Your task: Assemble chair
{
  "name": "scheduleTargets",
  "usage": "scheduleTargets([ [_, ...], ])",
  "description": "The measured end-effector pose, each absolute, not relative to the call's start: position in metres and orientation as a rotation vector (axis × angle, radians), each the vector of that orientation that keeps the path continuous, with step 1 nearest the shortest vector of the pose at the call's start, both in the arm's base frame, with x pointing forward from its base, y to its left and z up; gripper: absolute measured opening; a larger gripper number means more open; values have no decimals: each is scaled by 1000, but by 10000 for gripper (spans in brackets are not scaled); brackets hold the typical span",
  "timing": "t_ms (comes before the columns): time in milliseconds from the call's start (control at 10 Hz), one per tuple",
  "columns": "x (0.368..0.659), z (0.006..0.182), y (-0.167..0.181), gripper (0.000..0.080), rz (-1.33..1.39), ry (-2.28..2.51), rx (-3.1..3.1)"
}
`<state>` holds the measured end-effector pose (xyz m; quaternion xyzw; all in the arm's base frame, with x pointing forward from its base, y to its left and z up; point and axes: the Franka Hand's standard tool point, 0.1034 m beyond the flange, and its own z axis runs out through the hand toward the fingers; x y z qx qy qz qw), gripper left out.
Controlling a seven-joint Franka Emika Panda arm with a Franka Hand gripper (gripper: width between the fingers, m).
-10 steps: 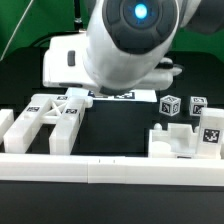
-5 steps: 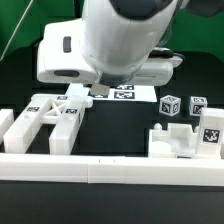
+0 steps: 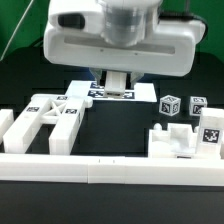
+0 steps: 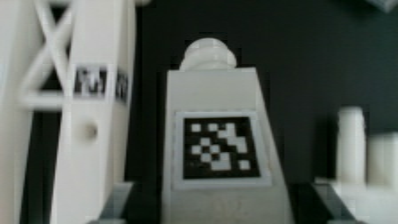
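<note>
My gripper (image 3: 118, 86) hangs over the back middle of the table, shut on a white blocky chair piece (image 4: 217, 130). That piece carries a black-and-white tag and ends in a round peg (image 4: 208, 50). It fills the wrist view, with a dark finger (image 4: 139, 205) close on each side of it. A ladder-like chair frame (image 3: 50, 115) lies at the exterior view's left and shows beside the held piece as the frame (image 4: 71, 90). Small tagged chair pieces (image 3: 171, 105) and a blocky part (image 3: 188, 140) sit at the exterior view's right.
The marker board (image 3: 146, 92) lies flat at the back, just under the gripper. A long white border bar (image 3: 110, 166) runs along the front edge. Another white part (image 4: 361, 150) stands near the held piece in the wrist view.
The hand has turned about its wrist; its broad white face now faces the exterior camera, and the round blue-lit disc is gone from view. The grip has stayed shut.
</note>
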<state>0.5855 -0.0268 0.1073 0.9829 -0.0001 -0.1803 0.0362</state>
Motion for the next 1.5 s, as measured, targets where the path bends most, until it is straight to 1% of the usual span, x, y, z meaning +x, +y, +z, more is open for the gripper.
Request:
scheduleTargets([
  [200, 593, 104, -28, 286, -329, 1, 3049],
  [400, 597, 105, -28, 286, -147, -5, 3066],
  [600, 623, 122, -18, 287, 95, -121, 3113],
  [700, 634, 129, -12, 287, 181, -176, 3114],
  [800, 647, 134, -8, 287, 346, -183, 3092],
  [900, 645, 130, -12, 287, 453, -173, 3066],
  [1000, 644, 127, -13, 287, 503, -172, 3051],
  [1100, 647, 128, -14, 287, 605, -166, 3023],
  [1200, 645, 125, -8, 287, 603, -226, 3035],
  [1300, 647, 123, 7, 287, 609, -283, 3054],
  [1500, 648, 121, 26, 287, 612, -292, 3074],
])
